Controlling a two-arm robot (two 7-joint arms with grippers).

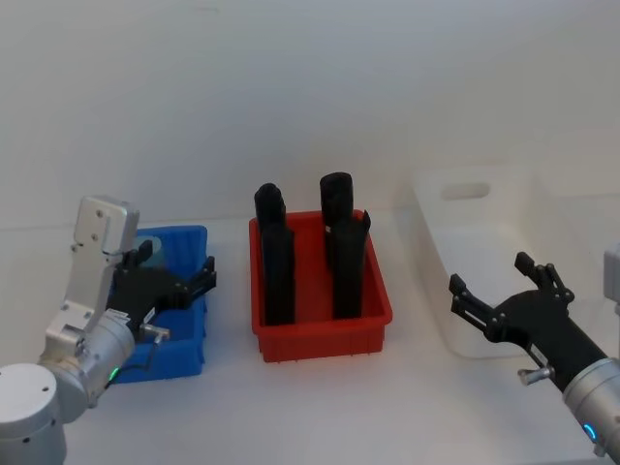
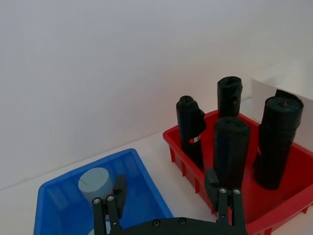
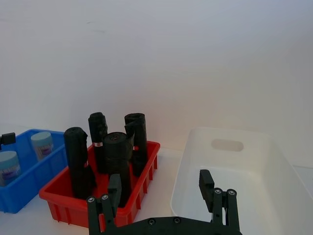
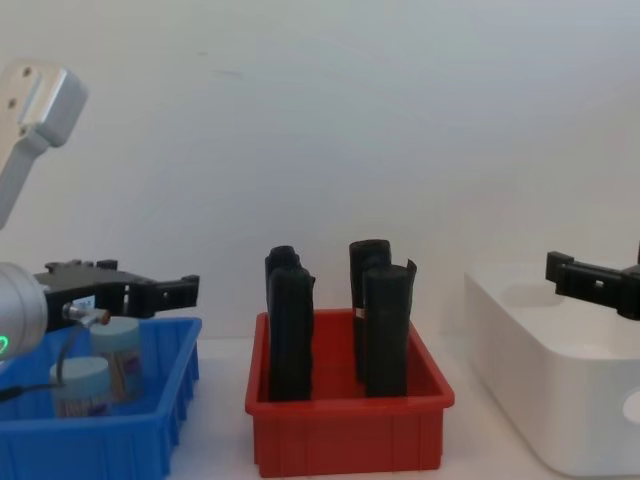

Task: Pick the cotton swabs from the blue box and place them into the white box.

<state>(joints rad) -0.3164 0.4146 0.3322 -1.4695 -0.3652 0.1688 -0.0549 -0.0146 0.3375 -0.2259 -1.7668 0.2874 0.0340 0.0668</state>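
Observation:
The blue box (image 1: 176,351) sits at the table's left, and two cotton swabs tubs (image 4: 122,357) (image 4: 78,386) with pale blue lids stand inside it. One of these tubs (image 2: 95,183) lies just ahead of my left gripper (image 2: 168,196) in the left wrist view. That left gripper (image 1: 177,264) hovers above the blue box, open, holding nothing. The white box (image 1: 455,242) stands at the right. My right gripper (image 1: 489,274) hangs open and unladen over its near end, and the white box (image 3: 274,161) looks bare inside in the right wrist view.
A red bin (image 1: 320,329) with several tall black rolls (image 1: 278,262) standing upright sits between the two boxes. A plain white wall runs close behind everything. Bare tabletop (image 1: 339,407) lies in front of the bins.

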